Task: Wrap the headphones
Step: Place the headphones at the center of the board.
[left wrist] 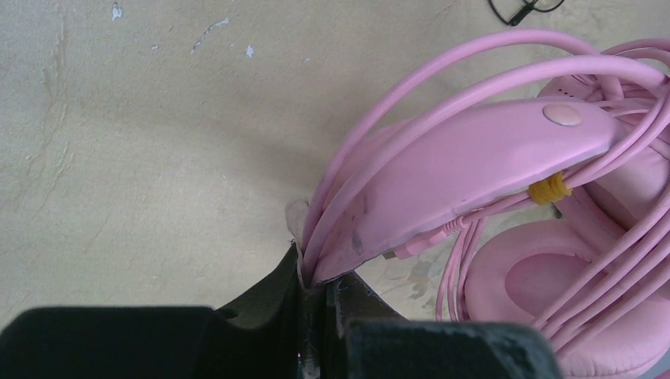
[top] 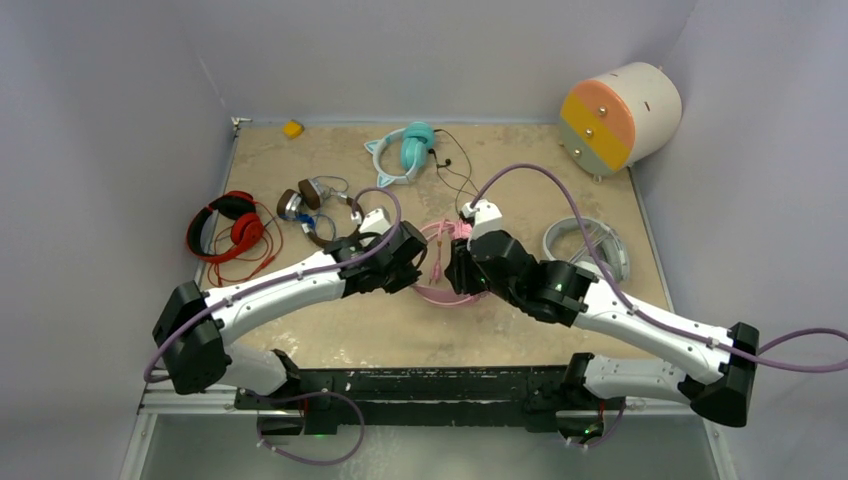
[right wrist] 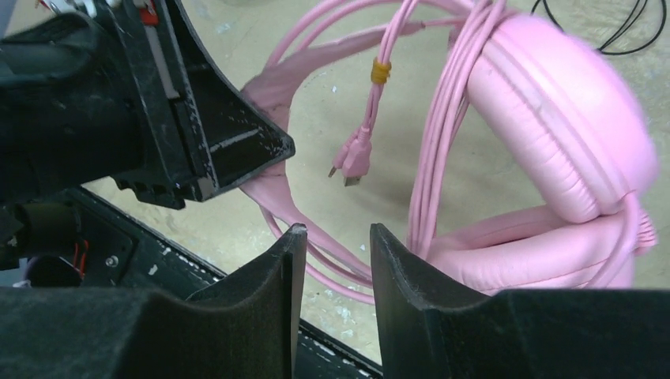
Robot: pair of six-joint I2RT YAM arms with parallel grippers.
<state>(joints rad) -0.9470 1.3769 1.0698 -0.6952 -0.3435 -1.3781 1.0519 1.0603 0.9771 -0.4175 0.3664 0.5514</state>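
L fingers pinch pink headphones band; R fingers part-open near it.

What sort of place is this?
Probably a robot test cell: grey walls box in a tan table, a left arm and a right arm are bolted at its edge, and pink headphones and red headphones lie scattered.

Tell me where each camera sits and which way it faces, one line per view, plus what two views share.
Top external: fixed above and behind, looking down on the table; left arm and right arm show whole.
Left wrist: on the left arm, looking along the left tool, shut on the headband of the pink headphones.
Right wrist: on the right arm, looking past the right tool, fingers apart, toward the left tool.
Shared: both wrist views show the yellow tie on the pink cable.
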